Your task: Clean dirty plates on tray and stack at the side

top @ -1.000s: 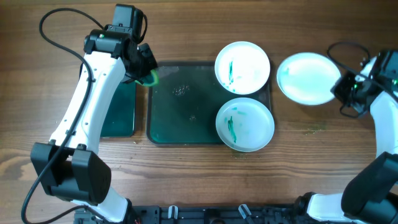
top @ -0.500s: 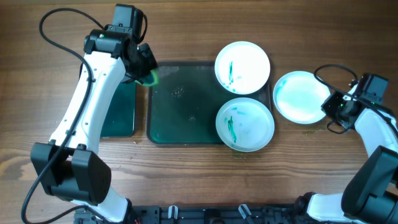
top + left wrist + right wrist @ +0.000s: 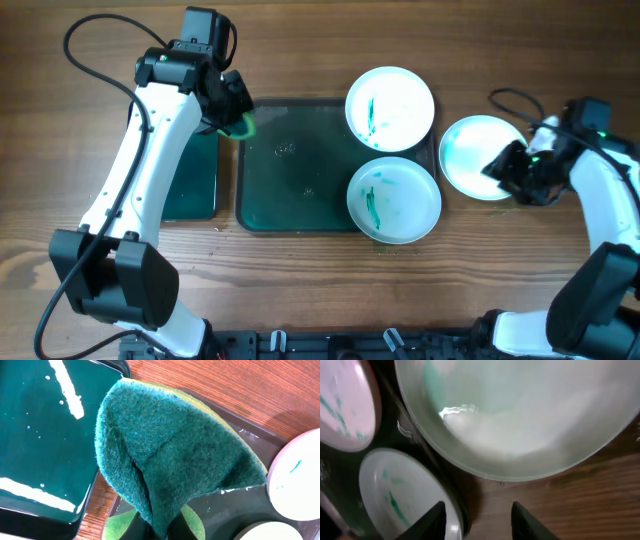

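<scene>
Two white plates smeared with green sit on the right part of the dark green tray (image 3: 290, 170): one at the back (image 3: 390, 108), one at the front (image 3: 394, 200). A third, slightly bluish plate (image 3: 470, 150) lies on the table just right of the tray and fills the top of the right wrist view (image 3: 520, 415). My right gripper (image 3: 507, 166) is open and empty, low over that plate's right side (image 3: 479, 515). My left gripper (image 3: 232, 110) is shut on a green cloth (image 3: 175, 455) above the tray's back left corner.
A smaller glossy green tray (image 3: 190, 175) lies left of the big tray, under my left arm; it also shows in the left wrist view (image 3: 40, 435). Cables run behind both arms. Green crumbs (image 3: 510, 206) lie on the wood near the right plate.
The bluish plate has shifted left and toward the front, closer to the tray. My right gripper moved left from the plate's right edge to over it. The left arm has not moved.
</scene>
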Robot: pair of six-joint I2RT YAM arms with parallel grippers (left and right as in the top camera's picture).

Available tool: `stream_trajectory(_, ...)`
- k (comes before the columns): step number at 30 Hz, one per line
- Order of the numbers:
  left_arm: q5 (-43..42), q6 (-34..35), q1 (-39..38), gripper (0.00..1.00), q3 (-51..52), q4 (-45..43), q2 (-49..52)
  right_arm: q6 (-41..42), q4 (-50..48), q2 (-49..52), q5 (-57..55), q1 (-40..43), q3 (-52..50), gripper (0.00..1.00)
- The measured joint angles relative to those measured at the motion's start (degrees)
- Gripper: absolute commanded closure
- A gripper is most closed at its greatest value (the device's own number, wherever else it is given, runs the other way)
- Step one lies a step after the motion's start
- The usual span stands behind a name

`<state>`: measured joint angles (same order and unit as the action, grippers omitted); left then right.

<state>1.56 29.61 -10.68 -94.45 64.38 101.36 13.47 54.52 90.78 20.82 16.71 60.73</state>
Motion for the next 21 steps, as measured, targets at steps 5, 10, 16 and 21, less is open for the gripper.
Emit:
stream_trajectory(5,-0.02,0.00,0.00,0.96,0.00,0.15,0.00,-2.51,1.81,0.00,0.87,-7.30,-2.34,0.66)
stream_trajectory(10,0.00,0.00,0.00,0.96,0.00,0.15,0.00,-2.19,-0.70,0.00,1.03,-11.26,-6.60,0.73)
stream_trajectory(16,-0.02,0.00,0.00,0.96,0.00,0.17,0.00,-1.38,-2.93,0.00,1.01,-14.12,-10.23,0.78)
stream_trajectory(21,0.00,0.00,0.00,0.96,0.00,0.35,0.00,-1.01,-3.67,0.00,0.33,-16.41,-10.51,0.78)
